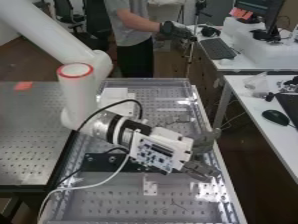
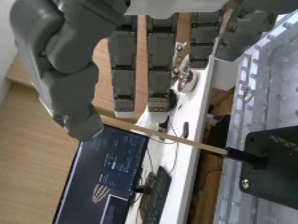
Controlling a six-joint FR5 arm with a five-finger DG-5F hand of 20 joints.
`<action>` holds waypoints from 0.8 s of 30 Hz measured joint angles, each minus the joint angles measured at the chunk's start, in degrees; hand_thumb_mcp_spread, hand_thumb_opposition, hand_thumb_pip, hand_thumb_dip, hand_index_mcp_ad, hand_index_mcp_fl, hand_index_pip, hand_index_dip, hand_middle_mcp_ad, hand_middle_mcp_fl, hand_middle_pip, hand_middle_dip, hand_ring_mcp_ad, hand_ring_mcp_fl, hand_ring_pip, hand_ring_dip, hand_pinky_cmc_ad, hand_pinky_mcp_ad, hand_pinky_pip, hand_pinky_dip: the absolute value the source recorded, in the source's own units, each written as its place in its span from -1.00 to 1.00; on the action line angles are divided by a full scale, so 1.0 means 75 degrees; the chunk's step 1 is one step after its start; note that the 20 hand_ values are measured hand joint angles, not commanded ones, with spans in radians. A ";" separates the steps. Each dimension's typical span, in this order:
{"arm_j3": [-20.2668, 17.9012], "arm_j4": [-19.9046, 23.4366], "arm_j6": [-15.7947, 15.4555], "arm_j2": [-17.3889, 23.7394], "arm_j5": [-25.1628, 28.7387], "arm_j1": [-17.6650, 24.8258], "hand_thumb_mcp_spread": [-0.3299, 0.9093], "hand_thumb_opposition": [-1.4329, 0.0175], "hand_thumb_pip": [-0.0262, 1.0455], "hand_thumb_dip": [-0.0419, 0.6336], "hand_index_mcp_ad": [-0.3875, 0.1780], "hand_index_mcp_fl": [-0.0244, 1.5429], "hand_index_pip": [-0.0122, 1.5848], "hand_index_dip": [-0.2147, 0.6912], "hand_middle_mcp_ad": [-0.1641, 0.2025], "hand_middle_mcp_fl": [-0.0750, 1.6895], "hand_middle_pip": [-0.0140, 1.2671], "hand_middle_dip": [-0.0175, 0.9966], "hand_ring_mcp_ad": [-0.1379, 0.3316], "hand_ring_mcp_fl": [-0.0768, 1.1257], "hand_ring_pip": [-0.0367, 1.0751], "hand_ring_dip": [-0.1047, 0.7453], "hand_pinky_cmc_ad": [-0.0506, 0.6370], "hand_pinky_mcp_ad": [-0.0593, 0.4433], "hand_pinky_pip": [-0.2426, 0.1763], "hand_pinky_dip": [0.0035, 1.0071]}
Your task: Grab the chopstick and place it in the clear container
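Your hand has its dark grey fingers out nearly straight and spaced apart, their segmented, matte links squared off and ribbed at the joins. The thick, rounded thumb is set away from them, smooth-shelled and bulging at its sections. Your chopstick is a slim, pale, wood-coloured rod, lying across just beyond the finger ends; one end is at the thumb's tip, and you can't tell from here whether either touches it. The other end meets a black, stubby holder on a flat black plate. Under that you have a perforated, see-through surface with glossy highlights along its edges. Farther out, the wrist view gives you a smooth white table, a flat black monitor and a dark keyboard, with wood-grained flooring beside them.
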 joint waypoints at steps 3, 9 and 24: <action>0.0081 -0.0039 0.0071 -0.0070 -0.0060 -0.0004 0.23 -0.11 0.19 -0.02 -0.07 -0.03 -0.86 0.05 0.12 -0.10 -0.81 0.26 0.29 -0.68 -0.76 -0.36 -0.05 0.03 -0.34 -0.75; 0.0155 0.0005 0.0096 -0.0132 0.0027 -0.0060 0.24 -0.11 0.15 -0.02 -0.11 0.06 -0.86 0.05 0.12 -0.01 -0.81 0.26 0.25 -0.63 -0.76 -0.36 -0.04 0.03 -0.34 -0.75; 0.0302 -0.0003 0.0015 -0.0225 -0.0025 -0.0104 0.32 -0.14 0.07 -0.02 -0.17 0.16 -0.62 0.02 0.14 0.06 -0.80 0.26 0.17 -0.54 -0.76 -0.28 -0.04 0.03 -0.34 -0.74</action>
